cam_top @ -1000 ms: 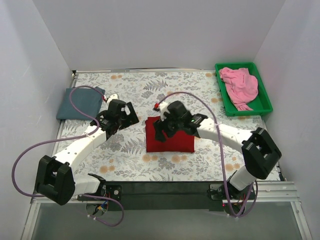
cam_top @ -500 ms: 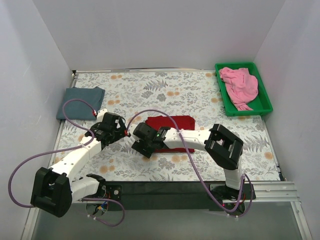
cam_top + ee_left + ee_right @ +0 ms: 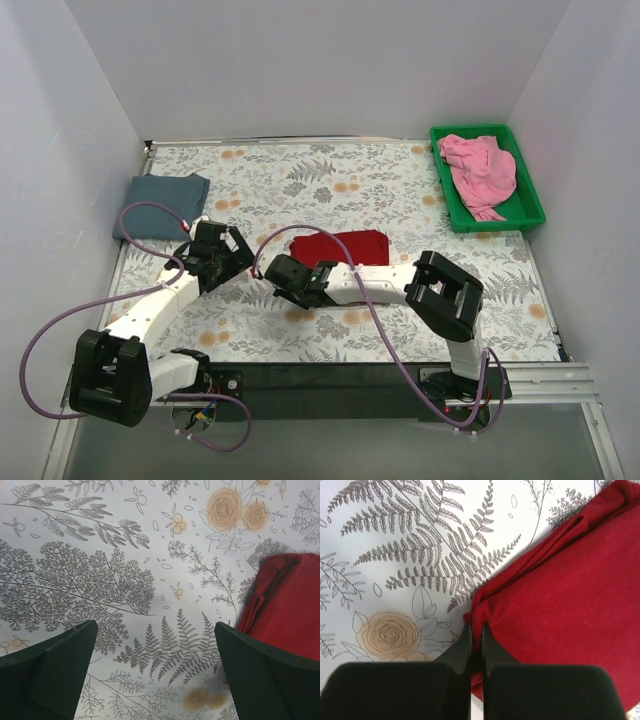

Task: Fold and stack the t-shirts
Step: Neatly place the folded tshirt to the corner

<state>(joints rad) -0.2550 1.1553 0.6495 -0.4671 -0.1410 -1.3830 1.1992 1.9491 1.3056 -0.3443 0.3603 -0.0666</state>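
Note:
A folded dark red t-shirt (image 3: 338, 247) lies mid-table. My right gripper (image 3: 292, 272) sits at its near left corner, shut on a pinch of the red cloth's edge (image 3: 476, 627); the shirt (image 3: 570, 575) fills the right of the right wrist view. My left gripper (image 3: 235, 252) hovers just left of that shirt, open and empty (image 3: 155, 650), with the red shirt (image 3: 295, 605) beside its right finger (image 3: 270, 675). A folded slate blue-grey t-shirt (image 3: 160, 205) lies at the far left. A crumpled pink t-shirt (image 3: 480, 170) rests in the bin.
The green plastic bin (image 3: 447, 205) stands at the back right corner. White walls close in the flower-patterned table (image 3: 400, 190) on three sides. Purple cables loop from both arms over the near part of the table.
My right gripper swung from above the red shirt to its left edge and shut on the cloth. The red shirt now has its near part hidden by my right arm. My left gripper drew back left.

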